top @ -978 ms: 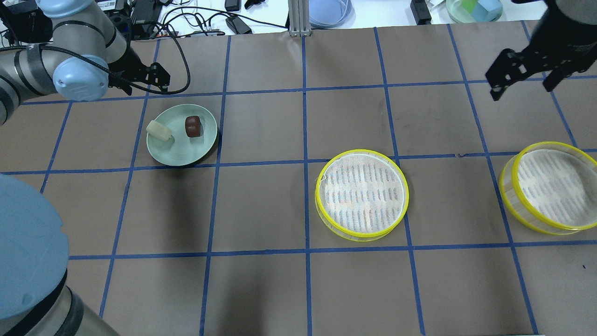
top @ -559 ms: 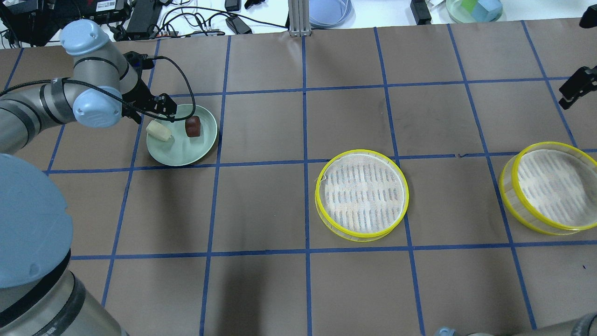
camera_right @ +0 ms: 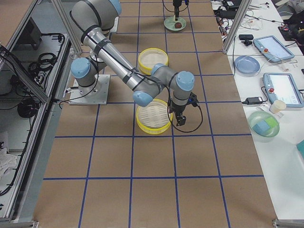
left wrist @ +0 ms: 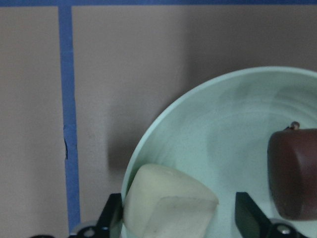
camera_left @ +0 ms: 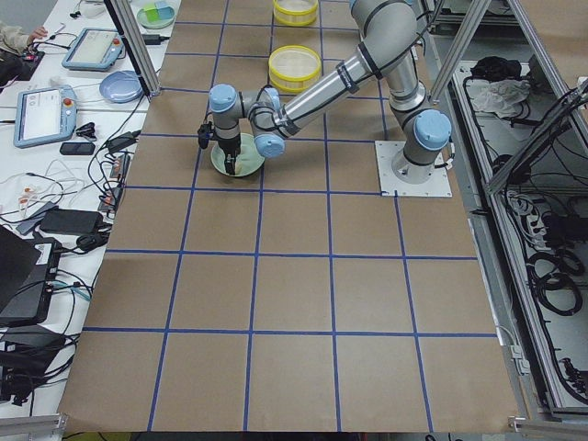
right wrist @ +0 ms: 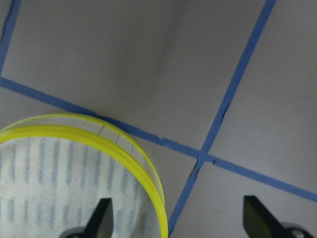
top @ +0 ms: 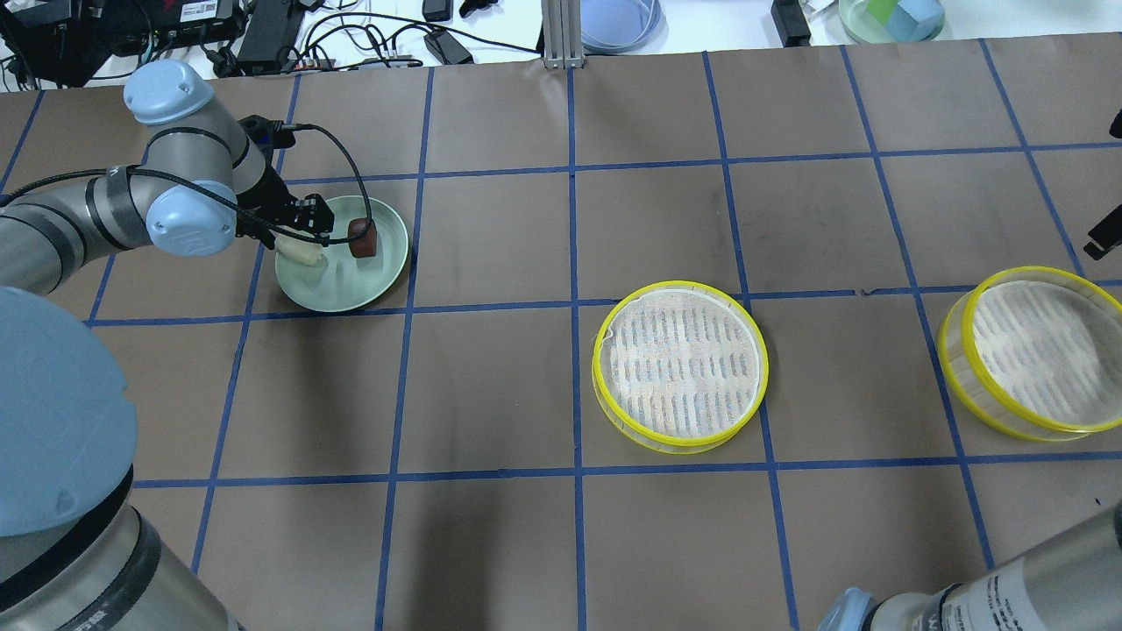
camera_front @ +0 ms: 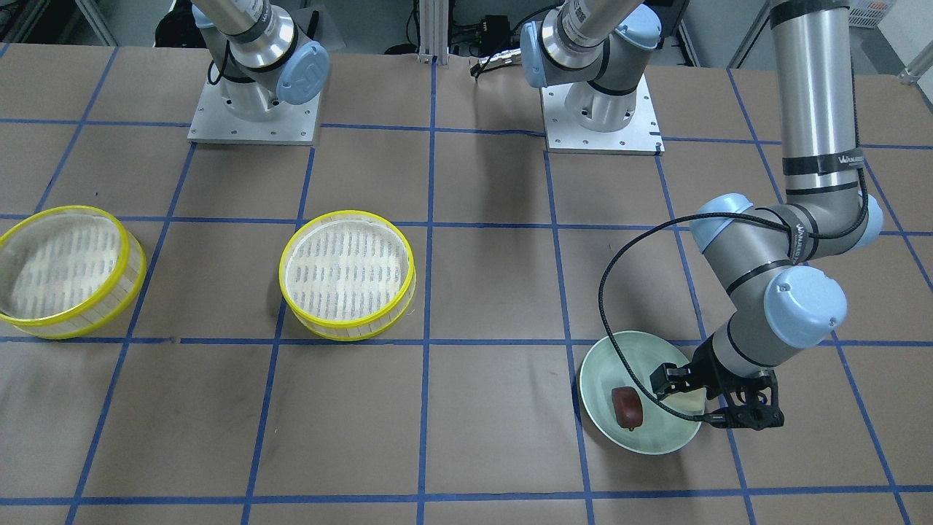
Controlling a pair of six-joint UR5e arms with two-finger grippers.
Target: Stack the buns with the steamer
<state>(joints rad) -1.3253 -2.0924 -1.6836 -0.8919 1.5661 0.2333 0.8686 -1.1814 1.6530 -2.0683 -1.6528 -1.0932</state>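
A pale green plate (top: 351, 285) at the far left holds a cream-white bun (top: 302, 255) and a dark reddish-brown bun (top: 362, 237). My left gripper (top: 298, 235) is open and low over the plate. In the left wrist view its fingers (left wrist: 113, 215) stand on either side of the cream bun (left wrist: 168, 203), with the brown bun (left wrist: 294, 171) to the right. Two yellow-rimmed steamer trays lie on the table, one in the middle (top: 679, 364) and one at the right (top: 1034, 350). My right gripper (right wrist: 178, 218) is open and empty beside the right tray's rim (right wrist: 148, 173).
Blue tape lines grid the brown table. Beyond the far edge lie cables, a blue dish (top: 618, 22) and a green bowl (top: 890, 17). The two arm bases (camera_front: 251, 109) stand at the robot's side of the table.
My left gripper has come down from beyond the plate onto it and now straddles the cream bun. My right gripper has moved right and toward the right tray, nearly out of the overhead view.
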